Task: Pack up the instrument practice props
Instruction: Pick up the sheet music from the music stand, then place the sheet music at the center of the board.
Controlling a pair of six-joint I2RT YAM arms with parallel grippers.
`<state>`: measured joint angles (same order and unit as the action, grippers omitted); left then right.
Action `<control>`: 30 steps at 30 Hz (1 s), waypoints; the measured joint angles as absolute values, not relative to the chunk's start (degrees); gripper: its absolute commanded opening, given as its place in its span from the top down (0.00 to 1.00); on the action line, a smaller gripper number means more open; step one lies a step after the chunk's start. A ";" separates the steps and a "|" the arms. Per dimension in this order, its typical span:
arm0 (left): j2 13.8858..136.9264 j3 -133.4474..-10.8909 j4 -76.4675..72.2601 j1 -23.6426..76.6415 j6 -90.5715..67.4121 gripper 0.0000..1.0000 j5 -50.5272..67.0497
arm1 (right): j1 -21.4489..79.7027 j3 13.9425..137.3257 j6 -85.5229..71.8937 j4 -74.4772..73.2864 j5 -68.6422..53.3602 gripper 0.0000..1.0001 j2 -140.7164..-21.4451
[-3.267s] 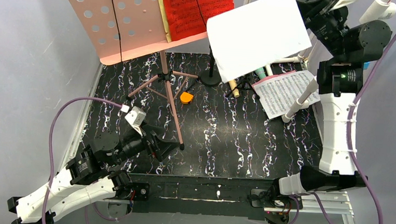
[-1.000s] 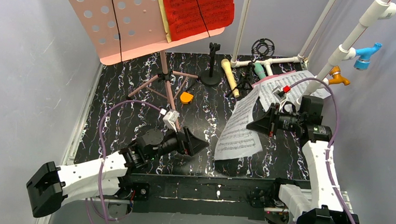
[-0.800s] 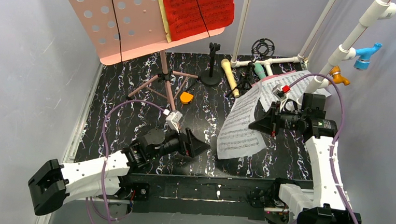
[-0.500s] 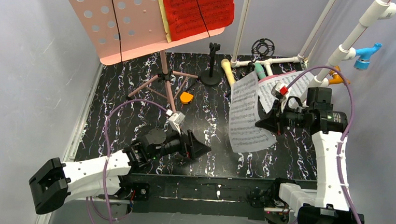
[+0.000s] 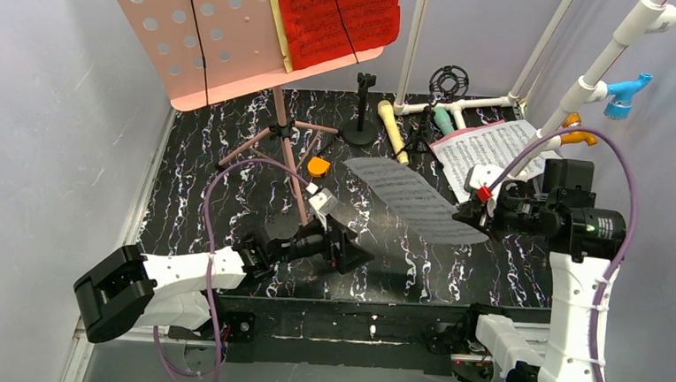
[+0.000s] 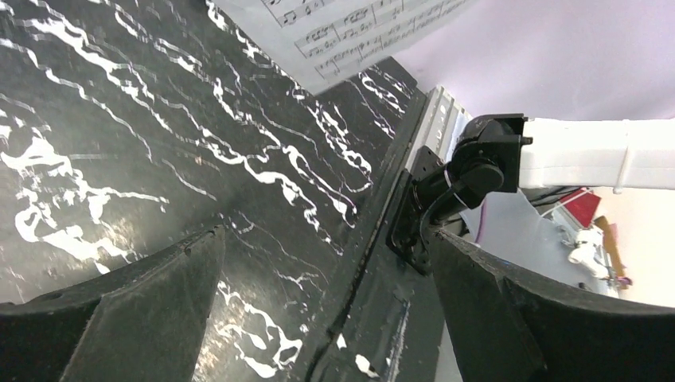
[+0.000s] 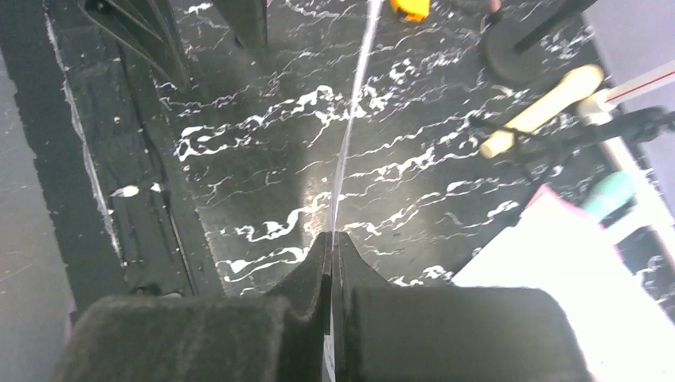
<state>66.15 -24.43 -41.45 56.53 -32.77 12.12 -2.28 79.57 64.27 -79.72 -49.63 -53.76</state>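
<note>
Right now the step in hand looks like gathering the loose music. The right gripper (image 5: 473,210) is pinched tight on one edge of a white music sheet (image 5: 409,200). The sheet hangs in the air, steeply tilted, over the middle of the table (image 5: 228,193) and reaches toward the left arm. The left gripper (image 5: 353,254) sits low near the front edge, jaws spread wide with nothing between them, near the sheet's free end but apart from it. A stack of printed sheets (image 5: 488,147) lies at the right rear, and the pink music board (image 5: 193,32) stands at the left rear. Next, I judge, comes a handover or a steadying grip; the limp paper needs a square, gentle close.
</note>
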 measured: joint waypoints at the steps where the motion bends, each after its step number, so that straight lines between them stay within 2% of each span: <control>1: 66.59 -24.62 -42.35 56.53 -31.73 0.00 12.08 | -2.28 80.82 64.27 -79.81 -49.84 0.99 -53.71; 11: 67.22 -26.61 -52.45 56.53 -26.65 0.00 8.97 | -2.31 86.89 53.58 -78.22 -60.01 0.99 -54.22; 13: 67.13 -26.94 -54.17 56.53 -26.35 0.07 7.46 | -2.35 86.72 50.50 -76.84 -61.95 0.99 -54.41; 25: 63.18 -24.14 -66.54 56.53 -26.68 0.12 -0.84 | -4.32 78.15 24.51 -59.55 -73.03 0.99 -54.61; 30: 62.43 -22.94 -69.10 56.53 -28.51 0.14 -1.10 | -4.54 74.50 18.98 -54.94 -74.59 0.99 -53.65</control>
<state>62.43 -22.94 -69.10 56.53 -28.51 -1.10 -4.54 74.50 18.98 -54.94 -74.59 -53.65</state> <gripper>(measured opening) 0.878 0.029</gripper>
